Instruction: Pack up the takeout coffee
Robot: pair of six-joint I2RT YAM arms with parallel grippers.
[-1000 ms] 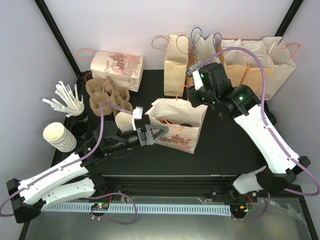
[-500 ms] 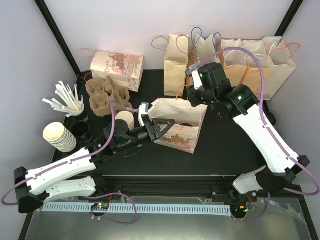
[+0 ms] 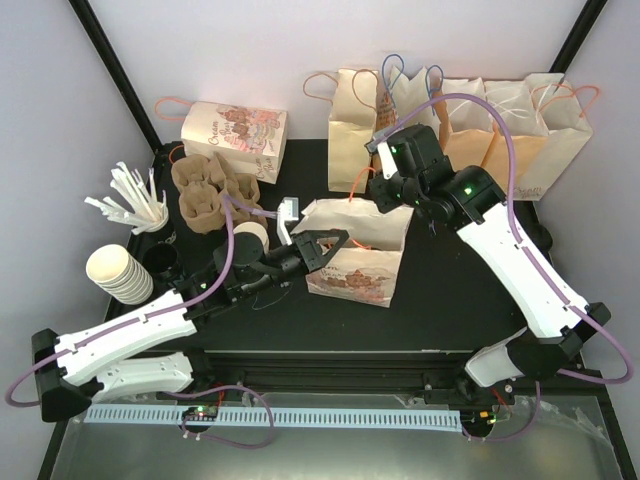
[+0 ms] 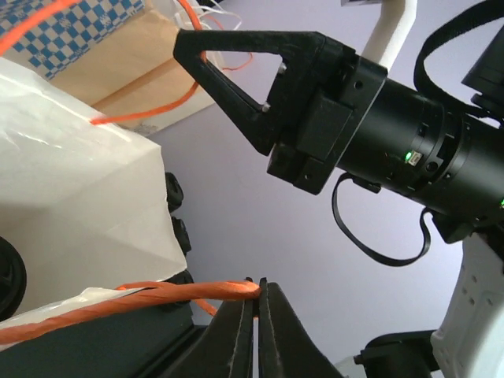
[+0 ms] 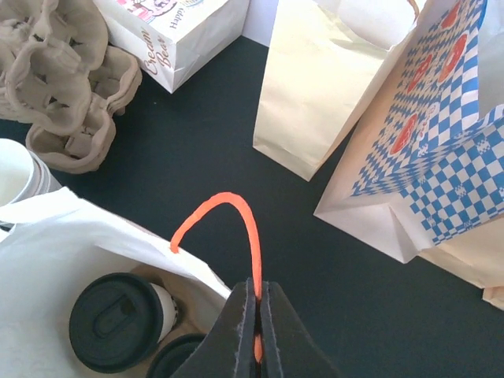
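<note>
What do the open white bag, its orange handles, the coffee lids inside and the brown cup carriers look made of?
Open white bag: matte paper, creased and folded. Orange handles: twisted paper cord, by the spiral strands. Coffee lids: black moulded plastic, slight sheen. Cup carriers: rough brown pulp fibre, probably.

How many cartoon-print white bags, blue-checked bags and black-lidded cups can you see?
White cartoon-print paper bags: 2
Blue-checked paper bag: 1
Black-lidded white paper cups: 2, one partly hidden
Total: 5
</note>
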